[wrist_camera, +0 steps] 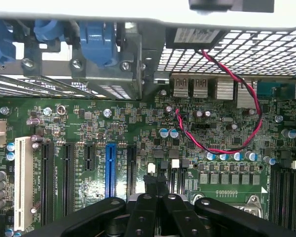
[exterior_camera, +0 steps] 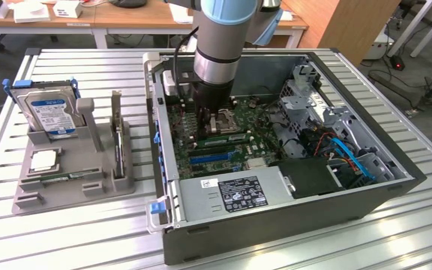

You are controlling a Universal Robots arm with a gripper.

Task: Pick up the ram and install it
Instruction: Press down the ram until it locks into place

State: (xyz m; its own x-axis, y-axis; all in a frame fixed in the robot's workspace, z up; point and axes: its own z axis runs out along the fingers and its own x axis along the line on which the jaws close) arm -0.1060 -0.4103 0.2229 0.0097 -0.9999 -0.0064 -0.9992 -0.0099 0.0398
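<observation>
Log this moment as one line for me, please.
arm: inside open computer case | claw: shut over motherboard | ram: in motherboard slot under claw

- The arm [exterior_camera: 217, 50] comes down near-vertical from the top of the exterior view, its blue-capped joint above a grey wrist segment.
- The black hand [exterior_camera: 220, 109] points straight down at the arm's lower end.
- In the wrist view the hand [wrist_camera: 157, 197] shows as dark linkages, with the fingers [wrist_camera: 144, 210] drawn together, nothing seen between them.
</observation>
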